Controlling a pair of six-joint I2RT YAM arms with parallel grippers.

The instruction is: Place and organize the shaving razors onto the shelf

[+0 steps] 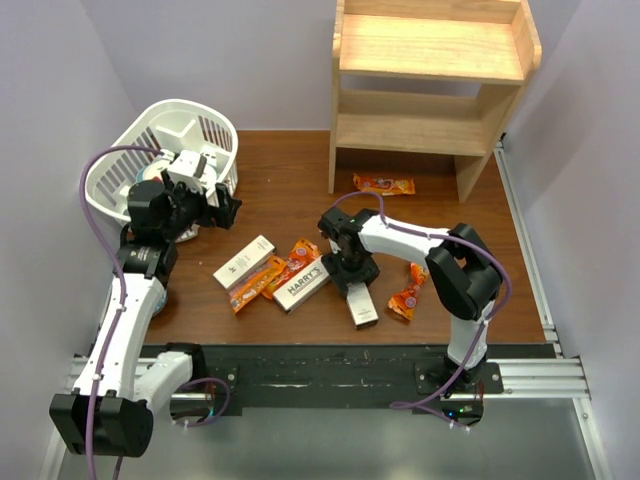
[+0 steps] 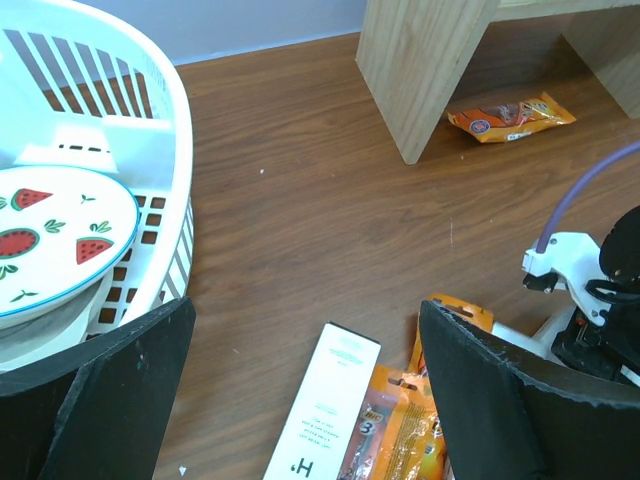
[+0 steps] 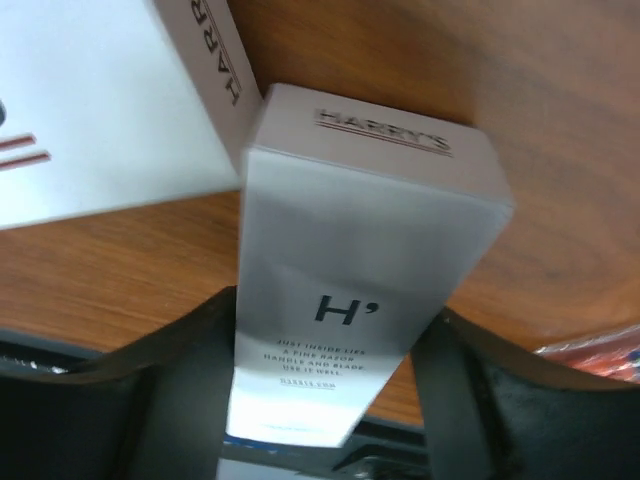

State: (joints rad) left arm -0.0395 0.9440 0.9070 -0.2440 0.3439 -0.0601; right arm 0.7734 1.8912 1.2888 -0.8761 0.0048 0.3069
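Three white razor boxes lie on the brown table. One [image 1: 243,261] is at the left and also shows in the left wrist view [image 2: 320,420]. A "HARRY'S" box [image 1: 301,285] is in the middle and also shows in the right wrist view [image 3: 110,120]. My right gripper [image 1: 352,278] stands over the third box [image 1: 363,308]. In its wrist view this gripper [image 3: 338,300] is shut on that "H'" box [image 3: 365,230], with a finger against each long side. My left gripper [image 1: 222,208] is open and empty next to the basket, and hovers [image 2: 305,310] above the table. The wooden shelf [image 1: 430,50] stands at the back, with both levels bare.
A white slatted basket [image 1: 215,125] at the back left holds a watermelon-print plate [image 2: 50,240]. Orange packets lie under the shelf [image 1: 384,184], right of my right gripper [image 1: 408,293] and between the left two boxes [image 1: 290,262]. The table's front edge runs just in front of the held box.
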